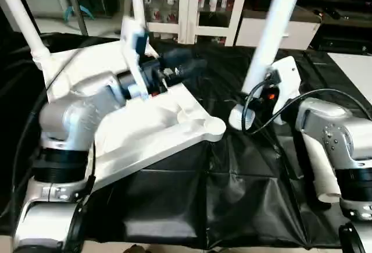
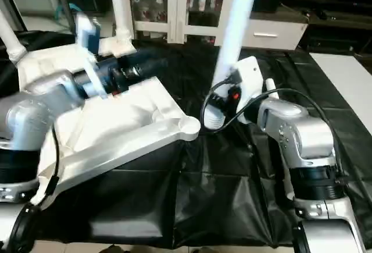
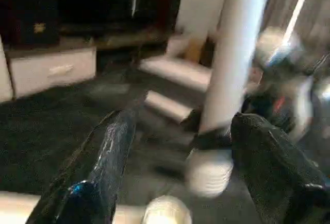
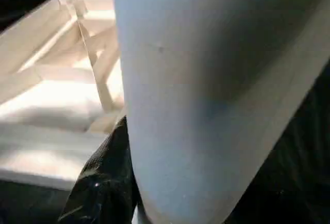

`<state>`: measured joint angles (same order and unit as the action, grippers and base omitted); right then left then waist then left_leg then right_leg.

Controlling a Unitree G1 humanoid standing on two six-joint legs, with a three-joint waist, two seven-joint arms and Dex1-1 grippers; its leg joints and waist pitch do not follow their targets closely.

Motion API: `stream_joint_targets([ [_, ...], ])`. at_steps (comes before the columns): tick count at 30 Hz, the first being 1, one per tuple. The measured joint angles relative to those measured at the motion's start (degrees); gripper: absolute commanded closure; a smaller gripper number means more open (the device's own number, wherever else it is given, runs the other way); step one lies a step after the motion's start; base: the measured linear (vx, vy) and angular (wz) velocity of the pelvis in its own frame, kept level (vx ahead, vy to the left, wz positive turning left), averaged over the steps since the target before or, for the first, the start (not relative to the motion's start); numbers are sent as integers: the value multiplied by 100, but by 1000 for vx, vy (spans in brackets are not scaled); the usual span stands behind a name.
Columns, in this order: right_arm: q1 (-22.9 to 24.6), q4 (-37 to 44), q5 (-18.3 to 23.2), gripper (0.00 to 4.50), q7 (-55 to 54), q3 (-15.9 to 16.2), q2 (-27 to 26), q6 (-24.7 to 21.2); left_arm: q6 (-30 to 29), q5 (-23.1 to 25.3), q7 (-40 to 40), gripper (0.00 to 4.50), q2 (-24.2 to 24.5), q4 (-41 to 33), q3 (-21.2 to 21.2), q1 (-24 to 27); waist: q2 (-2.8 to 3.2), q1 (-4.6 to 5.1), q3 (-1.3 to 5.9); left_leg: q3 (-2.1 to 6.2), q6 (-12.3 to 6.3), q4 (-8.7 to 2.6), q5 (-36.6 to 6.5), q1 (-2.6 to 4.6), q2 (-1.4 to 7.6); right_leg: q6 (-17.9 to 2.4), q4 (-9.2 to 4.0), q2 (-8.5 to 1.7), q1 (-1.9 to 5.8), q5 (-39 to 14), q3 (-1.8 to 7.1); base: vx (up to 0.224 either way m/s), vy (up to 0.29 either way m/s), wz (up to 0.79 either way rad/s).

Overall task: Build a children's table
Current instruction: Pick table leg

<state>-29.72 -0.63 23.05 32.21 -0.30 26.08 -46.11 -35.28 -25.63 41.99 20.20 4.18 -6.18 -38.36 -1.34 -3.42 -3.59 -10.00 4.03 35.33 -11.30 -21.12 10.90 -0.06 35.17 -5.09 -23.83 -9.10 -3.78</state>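
Tabletop of white plastic lies upside down on the black-covered table, its ribbed underside facing up and its near rounded corner socket empty. Two white tube legs already stand in the far sockets: one at the far left corner, another at the far corner behind the left wrist. The left gripper hovers over the tabletop's middle, pointing toward the right side of the scene; its two black fingers stand wide apart with nothing between them, and through the gap its wrist view looks across at the leg held by the other arm. The right gripper is closed on a third leg, gripping it near its lower end; the tube rises steeply, leaning a little to the right, and runs out past the top of the head views. Its rounded lower end hangs just beside the empty near socket, apart from it, over the black cover. In the right wrist view the leg sits against a black finger, with the tabletop's ribs behind. A fourth leg lies on the black cover beside the right forearm. White cabinets with glass doors stand beyond the table.
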Motion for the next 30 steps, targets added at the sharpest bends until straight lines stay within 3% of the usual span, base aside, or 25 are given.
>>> stream_joint_targets([
  [2,371,396,-48,263,-53,32,29,-105,354,546,-162,111,-37,426,-612,143,9,5,2,1,-1,0,-1,4,0,2,-1,0,6,-1,0,0,0,0],
  [5,534,622,-51,263,-82,87,2,-195,518,974,-294,111,-110,922,-1131,331,21,74,-5,0,6,0,6,-6,1,13,0,2,-10,19,4,0,0,0],
  [11,793,1148,-23,263,-219,97,-1,-282,775,1759,-319,111,5,1316,-1781,429,96,173,33,4,10,0,8,15,3,41,-4,8,6,6,6,0,0,0],
  [16,945,1288,-25,263,-305,99,-1,-401,754,2057,-389,111,81,1553,-1915,470,110,166,32,4,10,1,8,12,2,40,-4,8,5,10,6,0,0,0],
  [21,974,1496,-11,263,-248,146,11,-515,682,2138,-472,150,77,1713,-1897,385,121,171,39,4,10,1,8,16,1,40,-7,7,10,10,8,0,0,0],
  [22,1005,1541,1,263,-206,175,13,-519,666,2138,-470,177,78,1713,-1890,385,126,174,42,4,10,0,8,16,2,40,-7,7,10,10,8,0,0,0],
  [30,1150,1627,156,264,-36,308,118,-618,284,2094,-169,232,205,1557,-1840,405,128,176,43,4,10,1,8,14,1,41,-11,7,8,9,8,0,0,0],
])
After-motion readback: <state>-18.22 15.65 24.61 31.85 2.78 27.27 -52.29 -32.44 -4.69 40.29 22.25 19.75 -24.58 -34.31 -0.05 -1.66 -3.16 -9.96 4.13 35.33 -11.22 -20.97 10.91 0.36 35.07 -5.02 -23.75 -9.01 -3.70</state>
